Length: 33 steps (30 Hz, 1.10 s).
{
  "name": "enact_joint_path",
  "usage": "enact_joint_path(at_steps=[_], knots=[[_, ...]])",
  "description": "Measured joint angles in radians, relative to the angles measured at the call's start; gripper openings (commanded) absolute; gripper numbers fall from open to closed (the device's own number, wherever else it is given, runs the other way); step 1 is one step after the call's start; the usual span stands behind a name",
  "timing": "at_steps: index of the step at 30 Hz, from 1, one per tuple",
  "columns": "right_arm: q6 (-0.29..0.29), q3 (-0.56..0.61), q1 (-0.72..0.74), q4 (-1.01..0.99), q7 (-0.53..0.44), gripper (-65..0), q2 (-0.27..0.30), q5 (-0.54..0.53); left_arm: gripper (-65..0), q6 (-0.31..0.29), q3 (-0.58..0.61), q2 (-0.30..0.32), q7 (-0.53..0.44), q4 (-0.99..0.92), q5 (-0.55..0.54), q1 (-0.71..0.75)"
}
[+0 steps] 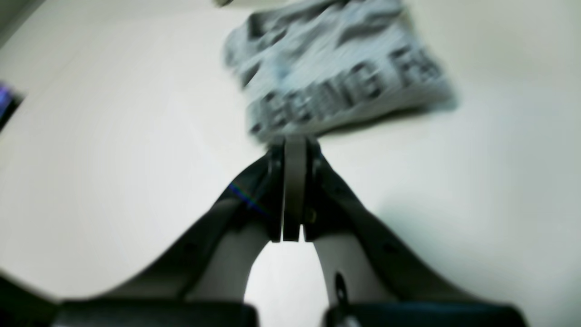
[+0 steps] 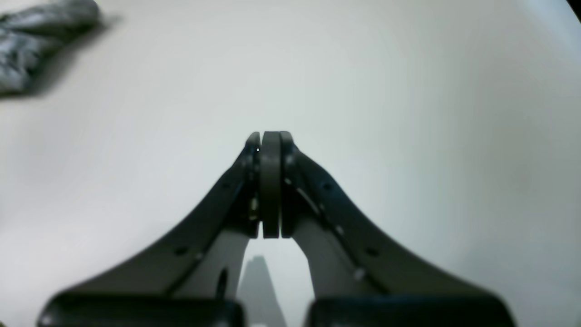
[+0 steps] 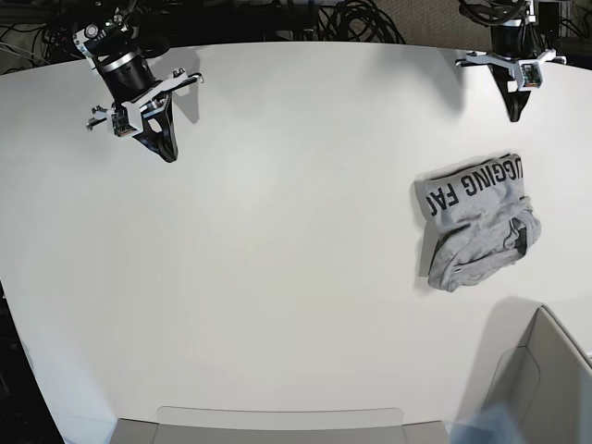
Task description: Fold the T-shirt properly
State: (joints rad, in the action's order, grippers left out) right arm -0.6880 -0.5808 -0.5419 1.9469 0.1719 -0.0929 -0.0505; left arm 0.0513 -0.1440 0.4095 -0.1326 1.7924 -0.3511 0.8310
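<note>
- Blur softens the left wrist view, yet the left gripper [image 1: 294, 150] plainly has its jaws pressed together on nothing. The heather-grey, short-sleeved cotton T-shirt with black block lettering [image 1: 336, 68] lies bunched on the pale white tabletop [image 1: 113, 136] straight ahead of the fingertips and a little to the right, apart from them.
- Right wrist view: the right gripper [image 2: 270, 141] is also closed and empty, hanging over bare tabletop. Only a crumpled corner of the T-shirt [image 2: 41, 32] shows at the far upper left, well apart from the jaws.
- Base view: the T-shirt [image 3: 476, 222] sits as a rumpled bundle on the picture's right side, lettered part toward the far edge, its longer run going roughly from the far edge toward the near one. The left gripper [image 3: 514, 113] hangs near it, just beyond its lettered end; the right gripper [image 3: 166, 148] is across the table, well apart. A light grey box [image 3: 546, 370] stands at the near right corner.
- Judged from this, the left arm is much the nearer, and folding has barely begun: the garment needs spreading flat first.
</note>
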Motion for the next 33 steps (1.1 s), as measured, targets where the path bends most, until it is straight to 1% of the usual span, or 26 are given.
enact_joint_path(at_steps=[3,5,6,8,9,10,14,15,16,17,18,19,20,22,24,27,28,29,30,31,32,33], knots=[[0.0,-0.026,-0.044,0.003,0.006,-65.0,-0.018,-0.001,-65.0,0.011,-0.019,-0.054,-0.015,-0.001,0.01,0.07],[0.0,-0.058,-0.079,0.003,0.003,-65.0,-0.03,0.001,-65.0,-0.013,-0.019,-0.068,-0.035,-0.001,0.013,0.116],[0.0,-0.077,-0.097,0.003,0.003,-65.0,-0.039,0.0,-65.0,-0.011,-0.019,-0.07,-0.046,-0.002,0.014,0.137],[0.002,-0.098,-0.136,0.003,0.001,-65.0,-0.058,0.002,-65.0,0.006,-0.025,-0.082,-0.109,-0.011,0.012,0.189],[0.002,-0.098,-0.161,0.003,0.003,-65.0,-0.063,0.0,-65.0,0.002,-0.027,-0.084,-0.113,-0.019,0.011,0.211],[0.0,-0.094,-0.184,0.004,0.0,-65.0,-0.068,0.0,-65.0,-0.001,-0.027,-0.083,-0.14,-0.038,0.012,0.232],[0.0,-0.098,-0.307,-0.003,0.003,-65.0,-0.066,-0.003,-65.0,0.004,-0.025,-0.086,-0.186,-0.118,0.012,0.297],[0.0,-0.099,-0.325,-0.016,0.003,-65.0,-0.064,-0.004,-65.0,0.0,-0.013,-0.085,-0.22,-0.151,0.013,0.307],[0.0,-0.103,-0.346,-0.042,-0.019,-65.0,-0.063,-0.014,-65.0,0.004,-0.005,-0.085,-0.218,-0.178,0.012,0.316],[0.0,-0.108,-0.363,-0.075,-0.012,-65.0,-0.066,-0.016,-65.0,-0.002,0.008,-0.083,-0.269,-0.222,0.013,0.322],[0.0,-0.116,-0.373,-0.106,-0.006,-65.0,-0.068,-0.008,-65.0,-0.012,0.02,-0.082,-0.293,-0.267,0.019,0.332],[0.0,-0.124,-0.38,-0.14,-0.009,-65.0,-0.068,-0.007,-65.0,-0.005,0.029,-0.082,-0.316,-0.303,0.018,0.341],[0.0,-0.138,-0.382,-0.175,-0.005,-65.0,-0.068,-0.003,-65.0,-0.002,0.042,-0.082,-0.364,-0.338,0.018,0.345],[0.0,-0.168,-0.382,-0.254,-0.016,-65.0,-0.066,-0.003,-65.0,-0.001,0.062,-0.08,-0.391,-0.406,0.019,0.352],[0.0,-0.18,-0.367,-0.338,-0.032,-65.0,-0.061,0.035,-65.0,-0.001,0.09,-0.08,-0.418,-0.478,0.019,0.347],[0.0,-0.186,-0.289,-0.522,-0.158,-65.0,-0.06,0.171,-65.0,-0.003,0.14,-0.083,-0.437,-0.589,0.018,0.322],[0.0,-0.198,-0.254,-0.579,-0.193,-65.0,-0.063,0.245,-65.0,0.002,0.164,-0.083,-0.427,-0.629,0.011,0.299],[0.0,-0.221,-0.214,-0.642,-0.241,-65.0,-0.066,0.298,-65.0,0.001,0.181,-0.086,-0.416,-0.664,0.011,0.275],[0.0,-0.263,-0.17,-0.706,-0.285,-65.0,-0.068,0.367,-65.0,-0.002,0.197,-0.096,-0.429,-0.71,0.013,0.247],[0.0,-0.302,-0.133,-0.755,-0.285,-65.0,-0.066,0.414,-65.0,-0.004,0.204,-0.115,-0.429,-0.752,0.014,0.223],[0.0,-0.37,-0.077,-0.824,-0.304,-65.0,-0.06,0.482,-65.0,-0.003,0.209,-0.132,-0.426,-0.78,0.012,0.198],[0.003,-0.418,-0.032,-0.883,-0.304,-65.0,-0.047,0.538,-65.0,-0.001,0.211,-0.148,-0.427,-0.82,0.014,0.175]])
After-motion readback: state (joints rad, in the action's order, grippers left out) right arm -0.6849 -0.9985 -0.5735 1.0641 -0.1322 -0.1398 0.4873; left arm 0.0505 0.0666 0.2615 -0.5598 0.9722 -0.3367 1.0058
